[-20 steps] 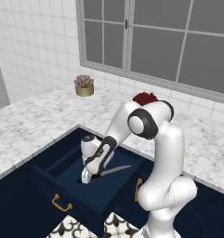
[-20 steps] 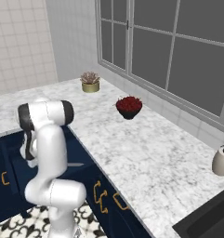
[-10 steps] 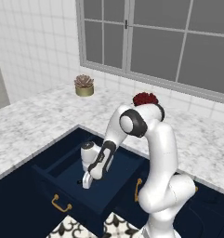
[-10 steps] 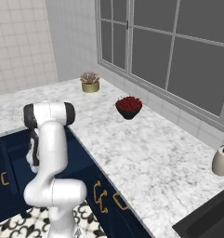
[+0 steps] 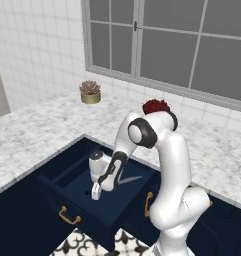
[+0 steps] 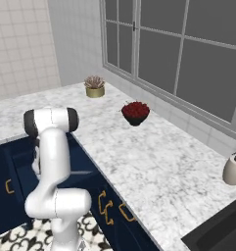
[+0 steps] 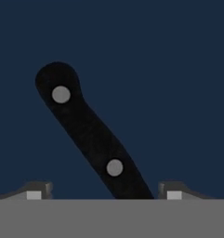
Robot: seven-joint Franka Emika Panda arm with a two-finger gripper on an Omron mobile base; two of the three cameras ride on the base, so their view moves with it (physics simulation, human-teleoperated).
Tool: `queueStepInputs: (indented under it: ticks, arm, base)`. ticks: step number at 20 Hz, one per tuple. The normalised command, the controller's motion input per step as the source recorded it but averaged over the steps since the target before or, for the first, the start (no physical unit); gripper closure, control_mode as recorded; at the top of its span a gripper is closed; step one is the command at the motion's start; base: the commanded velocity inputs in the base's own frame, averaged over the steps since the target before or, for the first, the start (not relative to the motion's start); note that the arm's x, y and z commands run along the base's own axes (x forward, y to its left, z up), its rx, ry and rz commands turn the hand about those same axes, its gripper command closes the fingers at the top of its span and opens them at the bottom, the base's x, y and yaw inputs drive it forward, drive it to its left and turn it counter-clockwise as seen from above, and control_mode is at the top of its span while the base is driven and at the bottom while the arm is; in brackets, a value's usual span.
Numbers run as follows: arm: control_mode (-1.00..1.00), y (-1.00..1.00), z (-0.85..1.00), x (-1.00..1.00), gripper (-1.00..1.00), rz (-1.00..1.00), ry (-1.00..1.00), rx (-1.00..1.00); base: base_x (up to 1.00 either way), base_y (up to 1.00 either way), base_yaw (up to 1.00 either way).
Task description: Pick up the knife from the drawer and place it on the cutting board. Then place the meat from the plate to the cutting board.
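Note:
The wide navy drawer [image 5: 57, 187] stands pulled out, its brass pull [image 5: 69, 216] at the front. Inside lies the knife: its silver blade [image 5: 131, 179] points right, and its black handle [image 7: 85, 130] with two rivets runs diagonally across the hand view. My gripper [image 5: 95, 193] is down in the drawer just above the handle. It is open [image 7: 105, 194], with one fingertip [image 7: 36, 191] on either side of the handle's blade end and neither touching it. The cutting board, the plate and the meat are out of view.
A marble counter [image 5: 37, 125] wraps around the drawer corner. On it stand a potted succulent [image 5: 90, 92] [image 6: 94, 87] and a dark bowl of red things [image 6: 135, 112] near the window. A soap dispenser [image 6: 233, 169] stands beside a sink [image 6: 222, 230] at far right.
The hand has dropped a little lower into the drawer, closer to the knife handle. The knife and the drawer have slid a little inward.

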Motion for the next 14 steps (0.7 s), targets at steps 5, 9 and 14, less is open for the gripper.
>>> queueStepInputs:
  ticks: [5, 9, 14]
  arm:
    - [-1.00, 0.00, 0.15, 0.30, -1.00, 0.13, -0.07, 0.00]
    - [-1.00, 0.00, -0.20, 0.60, -1.00, 0.08, 0.00, 0.00]
    - [-1.00, 0.00, -0.59, 0.13, -1.00, 0.07, 0.00, -0.01]
  base:
    - [0.00, 0.00, 0.00]
    - [0.00, 0.00, 0.00]
    - [0.00, 0.00, 0.00]
